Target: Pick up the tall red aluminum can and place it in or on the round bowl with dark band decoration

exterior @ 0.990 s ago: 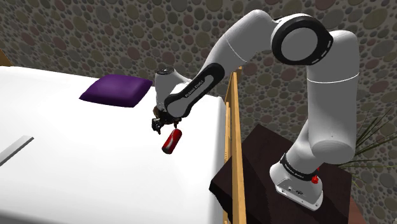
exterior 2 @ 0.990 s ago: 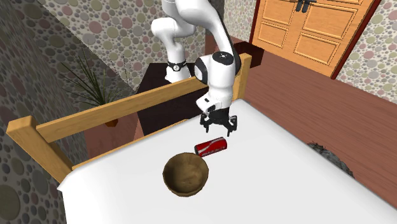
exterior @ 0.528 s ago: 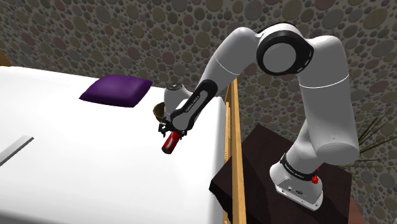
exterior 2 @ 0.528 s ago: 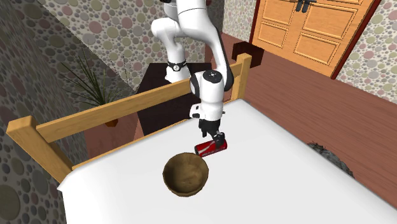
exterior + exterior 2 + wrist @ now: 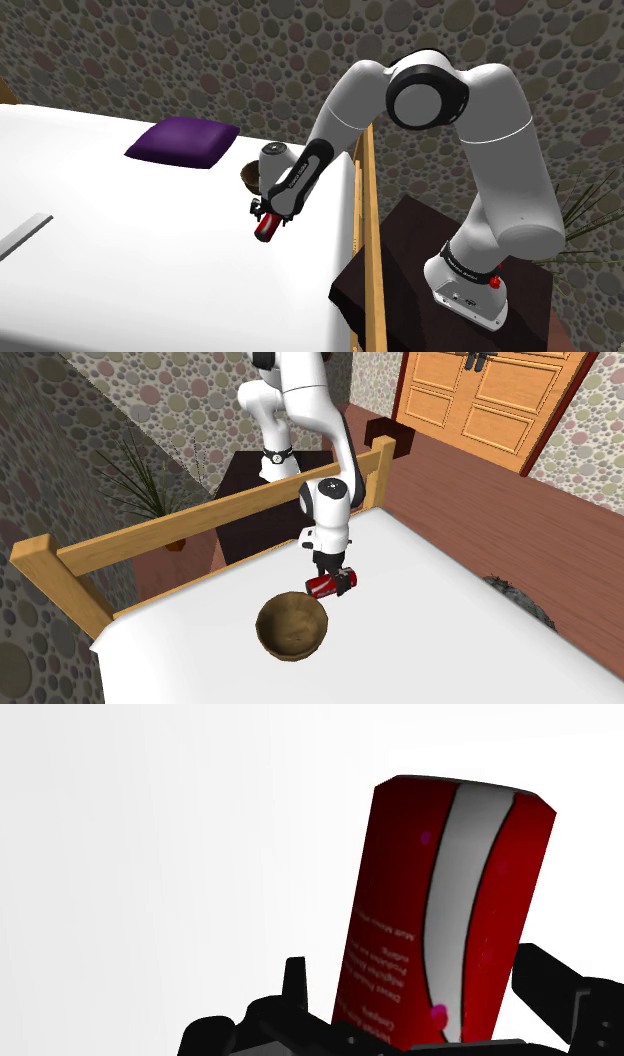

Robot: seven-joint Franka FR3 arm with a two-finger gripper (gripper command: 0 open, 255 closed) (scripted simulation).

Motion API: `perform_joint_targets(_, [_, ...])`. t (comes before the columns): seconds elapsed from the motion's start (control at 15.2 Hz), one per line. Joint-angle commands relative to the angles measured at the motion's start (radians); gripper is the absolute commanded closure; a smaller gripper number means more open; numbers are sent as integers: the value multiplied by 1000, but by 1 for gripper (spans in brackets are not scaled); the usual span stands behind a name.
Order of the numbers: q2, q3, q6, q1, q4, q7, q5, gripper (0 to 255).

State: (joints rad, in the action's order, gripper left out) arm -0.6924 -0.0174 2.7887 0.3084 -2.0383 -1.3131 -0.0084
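The red can (image 5: pixel 326 586) with a white stripe lies on its side on the white bed (image 5: pixel 430 642), a short way from the brown round bowl (image 5: pixel 293 625). My gripper (image 5: pixel 331 572) is down over the can's end nearer the wooden rail. In the wrist view the can (image 5: pixel 440 914) sits between the two fingers; the gripper (image 5: pixel 420 979) is open, with a thin gap at the one finger (image 5: pixel 294 982). From the shoulder camera the can (image 5: pixel 267 227) pokes out below the gripper (image 5: pixel 264 213), and the arm hides most of the bowl (image 5: pixel 246 175).
A wooden rail (image 5: pixel 200 517) runs along the bed's edge beside the can. A purple pillow (image 5: pixel 183 142) lies farther up the bed. The stand (image 5: pixel 470 295) rests on a dark table behind the rail. A wooden door (image 5: pixel 490 397) and a plant (image 5: pixel 150 477) stand beyond.
The hand has come down from above the can and turned, so the fingers now straddle it. The can and the bowl have not moved.
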Motion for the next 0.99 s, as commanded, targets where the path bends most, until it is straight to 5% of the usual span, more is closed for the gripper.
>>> perform_joint_targets(0.0, [-5,0,3,0,2,0,0,0])
perform_joint_targets(0.33, [-5,0,3,0,2,0,0,0])
perform_joint_targets(0.4, [-5,0,3,0,2,0,0,255])
perform_joint_targets(0.92, [-4,0,3,0,2,0,0,255])
